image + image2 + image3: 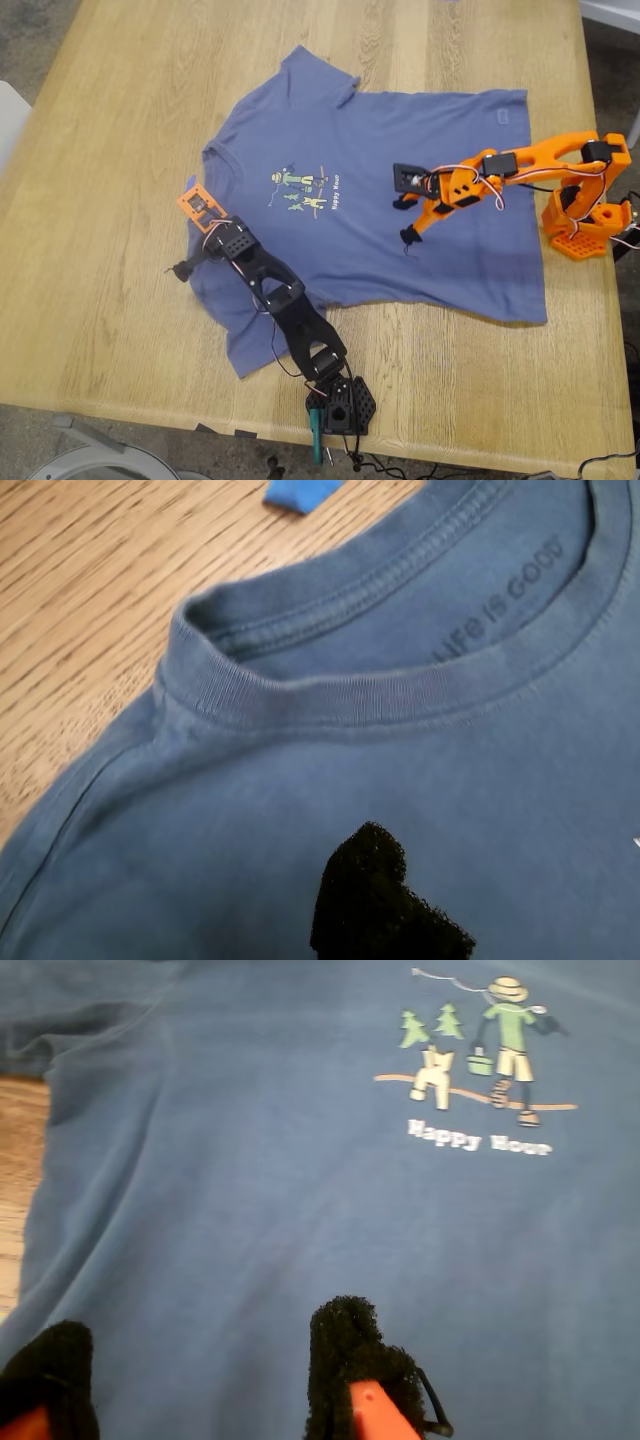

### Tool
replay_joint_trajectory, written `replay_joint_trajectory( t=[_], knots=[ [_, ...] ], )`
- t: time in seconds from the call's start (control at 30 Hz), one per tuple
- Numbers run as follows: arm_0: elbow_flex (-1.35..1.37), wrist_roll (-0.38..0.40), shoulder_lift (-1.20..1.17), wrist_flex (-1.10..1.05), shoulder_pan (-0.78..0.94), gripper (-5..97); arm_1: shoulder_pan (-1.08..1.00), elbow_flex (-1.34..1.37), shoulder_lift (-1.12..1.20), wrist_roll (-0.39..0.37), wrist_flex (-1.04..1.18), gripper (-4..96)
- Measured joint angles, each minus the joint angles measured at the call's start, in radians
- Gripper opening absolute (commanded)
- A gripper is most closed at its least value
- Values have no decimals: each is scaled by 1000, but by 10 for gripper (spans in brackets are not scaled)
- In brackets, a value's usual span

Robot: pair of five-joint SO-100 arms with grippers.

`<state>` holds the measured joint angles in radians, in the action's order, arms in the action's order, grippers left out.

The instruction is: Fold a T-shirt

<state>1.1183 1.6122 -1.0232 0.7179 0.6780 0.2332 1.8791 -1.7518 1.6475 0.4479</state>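
Hovering near the collar of the blue-purple cotton T-shirt [400, 190], my first gripper's [385, 905] jaws cannot be judged; my second gripper [200, 1380], open and empty, risks pinching both layers.

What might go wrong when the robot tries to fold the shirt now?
My second hand hangs open over the middle of the T-shirt, not an edge, so a pinch there might just bunch the cloth. My first hand is by the collar, which has two layers; I may catch only the top one. The shirt also lies crooked on the table, so the fold may come out uneven.
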Motion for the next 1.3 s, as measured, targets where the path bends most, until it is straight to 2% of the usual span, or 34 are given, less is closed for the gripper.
replay_joint_trajectory(
  t=[0.23,0.43,0.73,0.97,1.3],
  knots=[
    [-224,-2,179,11,-23,799,-15,-20,29,-5,-26,303],
    [-500,-2,373,132,-18,806,-48,-23,31,-20,-35,293],
    [-1312,5,838,548,11,796,-75,-23,34,-54,-46,289],
    [-1410,35,890,621,9,700,-78,49,43,-132,-178,296],
    [-1417,150,923,660,11,513,-49,51,149,-250,-304,296]
  ],
)
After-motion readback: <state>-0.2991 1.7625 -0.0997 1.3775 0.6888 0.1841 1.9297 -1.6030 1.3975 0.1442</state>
